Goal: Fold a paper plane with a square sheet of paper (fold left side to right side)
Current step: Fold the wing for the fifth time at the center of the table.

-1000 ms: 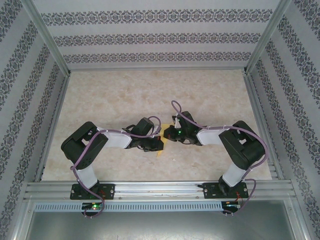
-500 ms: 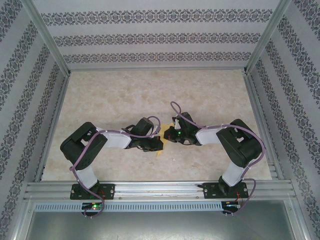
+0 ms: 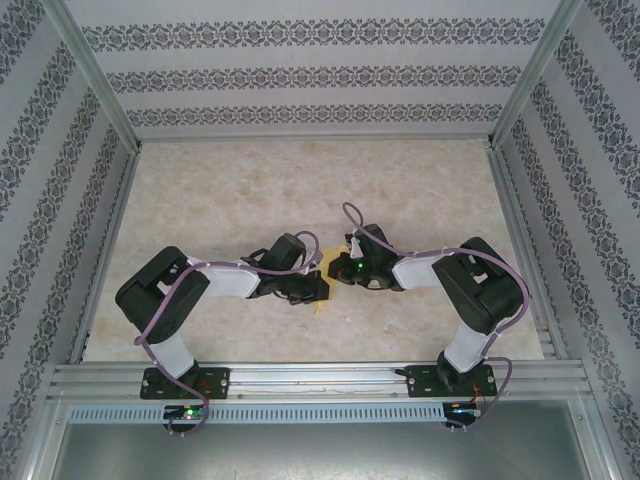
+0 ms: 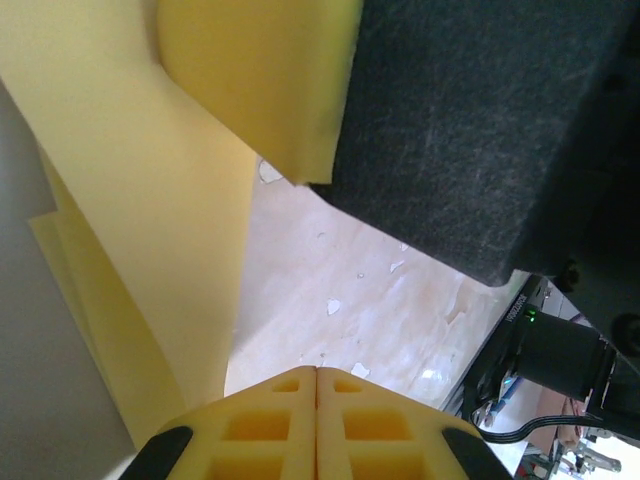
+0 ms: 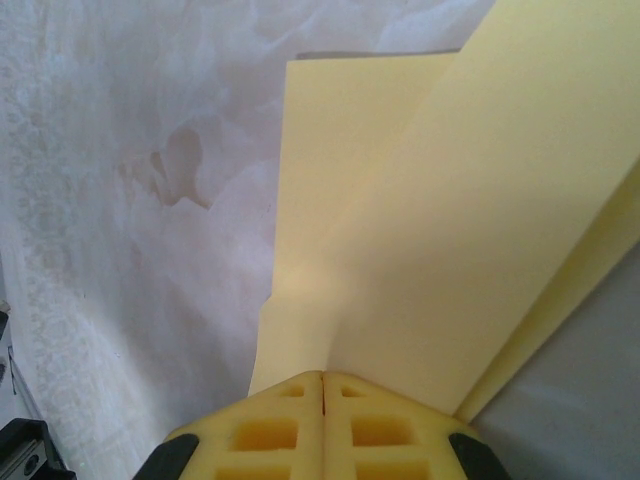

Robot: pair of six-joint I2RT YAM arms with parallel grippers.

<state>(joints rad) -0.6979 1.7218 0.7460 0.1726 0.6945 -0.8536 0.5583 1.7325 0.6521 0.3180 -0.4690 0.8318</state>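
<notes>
Paper (image 3: 319, 304): thin, yellow, folded into overlapping layers. It lies on the table (image 3: 230, 190) about midway between the left and right edges, nearer the near edge than the far one. Both arms bend inward over it and cover most of it in the top view, where small yellow corners show on the near and far sides of the left gripper (image 3: 316, 289). The right gripper (image 3: 337, 270) is just beside the left one, almost tip to tip. Left wrist view: the yellow ribbed fingertips (image 4: 270, 425) are closed flush together. The paper rises past them on the left, with one flap curled over at the top. A dark grey matt block (image 4: 470, 130) stands close in front and hides part of the table. Right wrist view: the fingertips (image 5: 270, 430) are likewise closed flush, at the foot of a raised flap. Cannot tell whether either gripper pinches a layer. The table top is pale, marble-patterned and glossy. The walls (image 3: 300, 75) carry banded wallpaper.
</notes>
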